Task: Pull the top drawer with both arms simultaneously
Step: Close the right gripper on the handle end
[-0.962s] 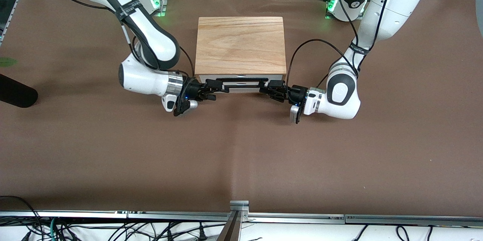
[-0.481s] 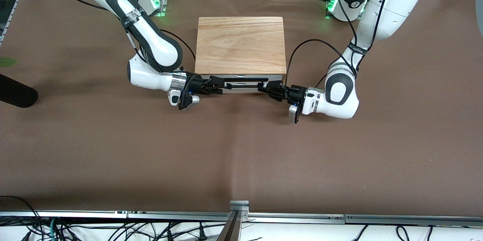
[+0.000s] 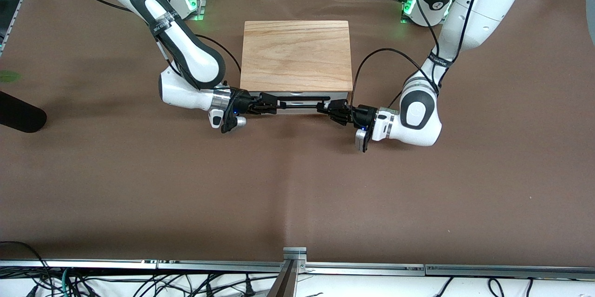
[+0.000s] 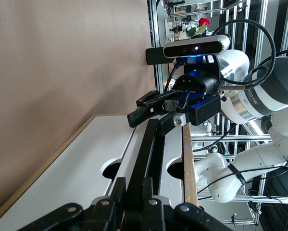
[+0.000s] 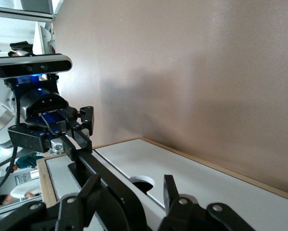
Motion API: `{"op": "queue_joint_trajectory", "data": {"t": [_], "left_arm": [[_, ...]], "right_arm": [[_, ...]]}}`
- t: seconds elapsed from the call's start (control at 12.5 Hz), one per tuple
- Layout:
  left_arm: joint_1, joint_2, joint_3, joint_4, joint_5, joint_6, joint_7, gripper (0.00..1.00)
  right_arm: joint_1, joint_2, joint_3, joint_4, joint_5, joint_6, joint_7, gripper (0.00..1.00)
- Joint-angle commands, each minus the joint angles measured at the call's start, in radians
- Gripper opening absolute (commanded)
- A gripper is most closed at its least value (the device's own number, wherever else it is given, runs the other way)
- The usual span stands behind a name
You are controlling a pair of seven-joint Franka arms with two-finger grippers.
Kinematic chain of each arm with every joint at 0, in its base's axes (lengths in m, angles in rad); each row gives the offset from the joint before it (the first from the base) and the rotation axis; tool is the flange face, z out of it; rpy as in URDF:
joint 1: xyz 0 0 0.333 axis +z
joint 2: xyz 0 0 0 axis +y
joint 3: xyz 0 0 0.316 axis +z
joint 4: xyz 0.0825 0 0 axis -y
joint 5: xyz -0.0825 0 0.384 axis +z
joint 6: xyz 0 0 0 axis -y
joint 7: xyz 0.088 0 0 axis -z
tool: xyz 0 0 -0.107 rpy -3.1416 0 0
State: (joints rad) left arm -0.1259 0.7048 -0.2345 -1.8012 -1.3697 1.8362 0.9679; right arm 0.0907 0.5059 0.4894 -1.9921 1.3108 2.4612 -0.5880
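Two claws, left (image 3: 325,110); right (image 3: 271,102); one top drawer (image 3: 302,100).

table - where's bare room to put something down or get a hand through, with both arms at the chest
Free: the wide brown table between the grippers and the front camera's edge, and the stretches toward either arm's end, outside the elbows. The chest top is bare too. Crowded: the strip in front of the top drawer, where the left gripper and right gripper meet its handle.
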Motion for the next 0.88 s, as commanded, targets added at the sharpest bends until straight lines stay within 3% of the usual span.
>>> {"op": "queue_joint_trajectory", "data": {"t": [0.0, 0.16, 0.4, 0.64, 0.8], "left_arm": [[-0.012, 0.002, -0.002, -0.004, -0.034, 0.011, 0.023, 0.08], [-0.014, 0.004, -0.002, -0.004, -0.034, 0.011, 0.023, 0.09], [-0.012, 0.002, 0.000, -0.004, -0.034, 0.011, 0.023, 0.09], [-0.012, 0.004, -0.002, -0.003, -0.034, 0.011, 0.023, 0.09], [-0.012, 0.004, 0.000, 0.003, -0.034, 0.012, 0.023, 0.09]], "right_arm": [[-0.005, -0.026, 0.023, -0.017, 0.042, 0.002, -0.022, 0.54], [-0.005, -0.032, 0.026, -0.025, 0.048, 0.002, -0.041, 0.46], [-0.008, -0.032, 0.026, -0.045, 0.125, -0.031, -0.148, 0.32], [-0.014, -0.030, 0.021, -0.057, 0.133, -0.045, -0.173, 0.31], [-0.015, -0.027, 0.021, -0.057, 0.133, -0.045, -0.177, 0.10]]}}
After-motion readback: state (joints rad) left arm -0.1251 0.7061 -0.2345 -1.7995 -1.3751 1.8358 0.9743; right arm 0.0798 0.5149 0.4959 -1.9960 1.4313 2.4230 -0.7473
